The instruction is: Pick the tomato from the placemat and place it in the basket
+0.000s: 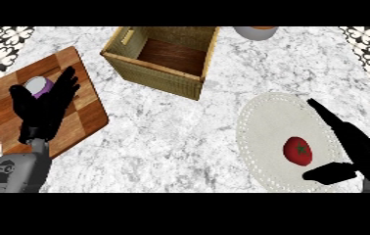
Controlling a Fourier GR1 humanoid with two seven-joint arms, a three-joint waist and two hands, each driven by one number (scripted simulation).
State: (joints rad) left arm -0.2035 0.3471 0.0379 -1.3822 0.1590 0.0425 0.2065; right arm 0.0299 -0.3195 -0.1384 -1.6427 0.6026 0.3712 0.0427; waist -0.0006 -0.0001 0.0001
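Observation:
A red tomato with a green stem lies on the round white placemat at the right of the counter. My right hand is open just right of the tomato, fingers stretched past it on the far side and thumb below it; nothing is held. The woven basket with a wooden floor stands at the back centre, with nothing in it. At the left edge my left hand rests open, fingers up, over the cutting board.
A checkered wooden cutting board lies at the left with a purple and white object on it, partly hidden by my left hand. A grey bowl peeks in at the back edge, right of the basket.

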